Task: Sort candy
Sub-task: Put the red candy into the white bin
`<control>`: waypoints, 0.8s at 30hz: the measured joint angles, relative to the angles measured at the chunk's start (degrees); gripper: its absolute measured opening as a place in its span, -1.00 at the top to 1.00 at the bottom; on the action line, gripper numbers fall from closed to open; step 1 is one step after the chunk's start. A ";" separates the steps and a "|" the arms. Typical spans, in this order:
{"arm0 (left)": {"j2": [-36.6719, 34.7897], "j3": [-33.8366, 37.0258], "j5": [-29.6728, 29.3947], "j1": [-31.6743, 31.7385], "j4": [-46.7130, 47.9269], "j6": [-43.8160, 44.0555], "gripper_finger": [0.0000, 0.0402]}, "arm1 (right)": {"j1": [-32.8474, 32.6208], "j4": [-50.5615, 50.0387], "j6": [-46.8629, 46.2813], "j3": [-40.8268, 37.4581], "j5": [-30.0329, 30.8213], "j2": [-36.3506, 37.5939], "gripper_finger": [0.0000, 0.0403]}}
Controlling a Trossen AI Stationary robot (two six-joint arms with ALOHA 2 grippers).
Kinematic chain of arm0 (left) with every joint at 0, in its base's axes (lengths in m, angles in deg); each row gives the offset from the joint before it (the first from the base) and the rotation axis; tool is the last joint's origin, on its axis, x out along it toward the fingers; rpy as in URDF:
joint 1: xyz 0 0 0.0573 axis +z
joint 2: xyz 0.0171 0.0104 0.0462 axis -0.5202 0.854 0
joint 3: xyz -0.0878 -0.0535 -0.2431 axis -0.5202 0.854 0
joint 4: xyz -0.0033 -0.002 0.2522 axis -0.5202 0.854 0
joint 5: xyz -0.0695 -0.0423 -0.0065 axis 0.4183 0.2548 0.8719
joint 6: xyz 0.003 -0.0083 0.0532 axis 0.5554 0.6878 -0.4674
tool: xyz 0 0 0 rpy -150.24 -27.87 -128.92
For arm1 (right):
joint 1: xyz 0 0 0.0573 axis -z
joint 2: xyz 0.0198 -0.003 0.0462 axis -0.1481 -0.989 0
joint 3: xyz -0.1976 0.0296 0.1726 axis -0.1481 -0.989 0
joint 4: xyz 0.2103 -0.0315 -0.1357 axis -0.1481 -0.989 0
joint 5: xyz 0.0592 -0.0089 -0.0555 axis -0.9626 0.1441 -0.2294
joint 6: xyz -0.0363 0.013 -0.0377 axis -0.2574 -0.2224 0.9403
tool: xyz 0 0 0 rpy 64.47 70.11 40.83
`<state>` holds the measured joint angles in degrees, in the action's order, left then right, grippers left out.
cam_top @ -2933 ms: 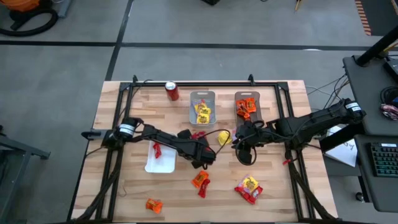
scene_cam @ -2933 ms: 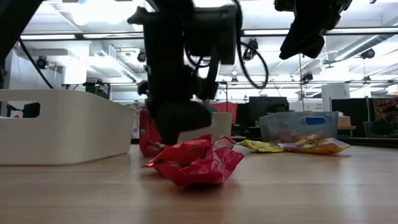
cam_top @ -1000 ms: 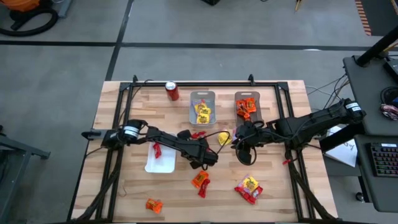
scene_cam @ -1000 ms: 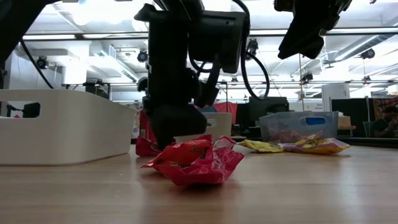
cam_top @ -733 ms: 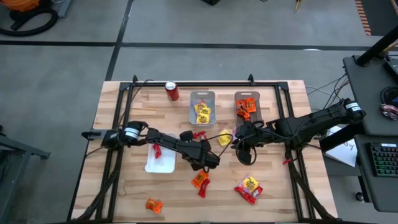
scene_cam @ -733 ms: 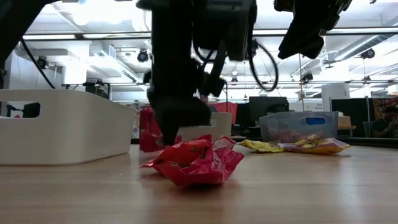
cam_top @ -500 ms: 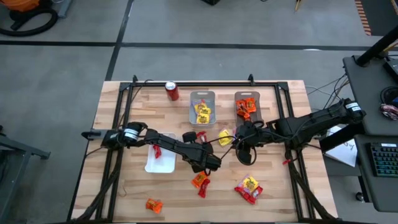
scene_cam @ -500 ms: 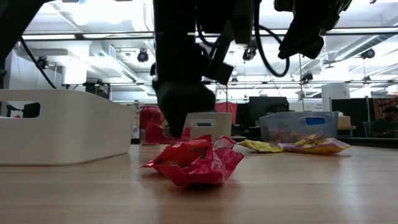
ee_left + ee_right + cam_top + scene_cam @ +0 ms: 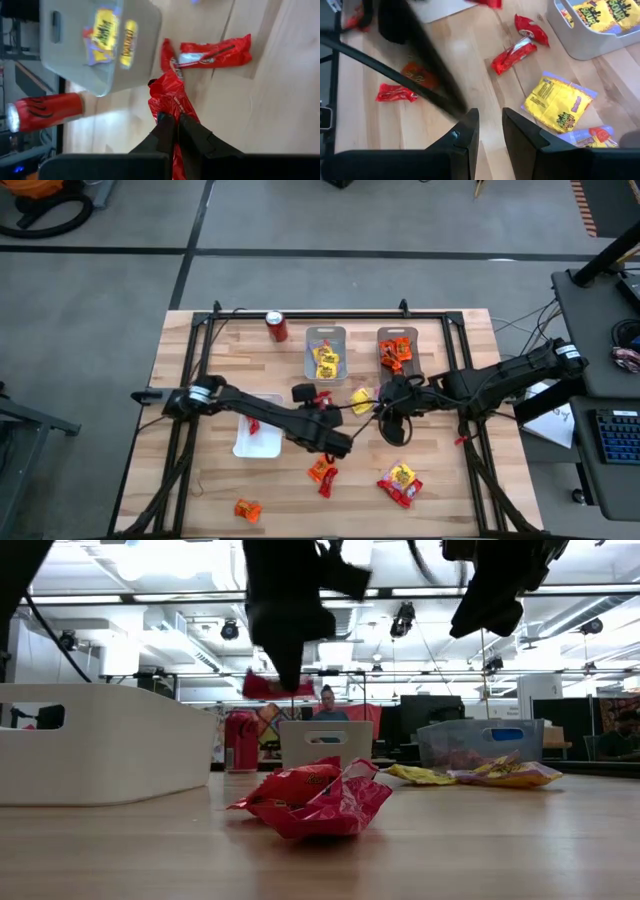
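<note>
My left gripper (image 9: 172,126) is shut on a red candy packet (image 9: 170,95) and hangs high over the table's middle (image 9: 272,686). Below and beyond it, two more red packets (image 9: 215,51) lie flat on the wood beside the grey bin of yellow candy (image 9: 100,45). My right gripper (image 9: 489,131) hovers open right of centre (image 9: 386,416), nothing between its fingers. A yellow packet (image 9: 559,101) lies on the table beneath it. A white tray (image 9: 258,440) at the left holds a red packet. My left gripper pinches the red packet by one crinkled end (image 9: 173,114) between its two fingertips. The fingers slant down from above. The packet is lifted clear of the table and sticks out crumpled ahead of the fingertips.
A red soda can (image 9: 277,327) stands at the far left. A second bin (image 9: 395,350) holds orange candy. Loose packets lie near the front edge: orange and red (image 9: 322,473), a red and yellow heap (image 9: 400,482), an orange one (image 9: 247,509). A crumpled red packet (image 9: 315,802) is close to the low camera.
My left gripper has gone up from the table's middle with the red packet, which was down on the wood and now hangs clear, well above the trays' rims. The wrist has rolled somewhat as it rose.
</note>
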<state>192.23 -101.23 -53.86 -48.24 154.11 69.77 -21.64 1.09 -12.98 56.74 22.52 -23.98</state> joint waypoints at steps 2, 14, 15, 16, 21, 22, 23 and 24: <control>-2.50 1.58 -0.40 -0.39 0.04 0.43 1.00 | 0.02 0.09 0.01 -0.01 0.08 0.00 0.61; -22.28 21.01 7.16 -6.53 -0.55 6.47 1.00 | 0.02 1.51 0.31 -1.33 0.06 0.00 0.61; -24.61 23.25 7.17 -7.41 -0.57 6.52 1.00 | 0.02 1.42 0.31 -1.50 0.06 0.00 0.61; -26.85 25.70 7.21 -8.15 -0.85 6.59 1.00 | 0.02 1.37 0.30 -1.65 0.04 0.00 0.61; -36.40 39.44 7.23 -9.58 -10.13 5.25 1.00 | 0.02 1.48 0.14 -1.71 0.02 0.00 0.61; -38.16 42.31 7.43 -9.58 -13.72 4.07 1.00 | 0.02 1.53 0.11 -1.71 0.03 0.00 0.61; -39.55 45.13 7.69 -9.56 -17.50 2.49 1.00 | 0.02 1.59 0.11 -1.71 0.01 0.00 0.61; -40.67 47.62 8.25 -9.47 -21.08 0.81 1.00 | 0.02 1.75 0.09 -1.71 0.02 0.00 0.61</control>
<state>151.56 -53.62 -45.60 -57.71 133.03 70.58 -21.62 2.85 -12.89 55.03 22.54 -23.98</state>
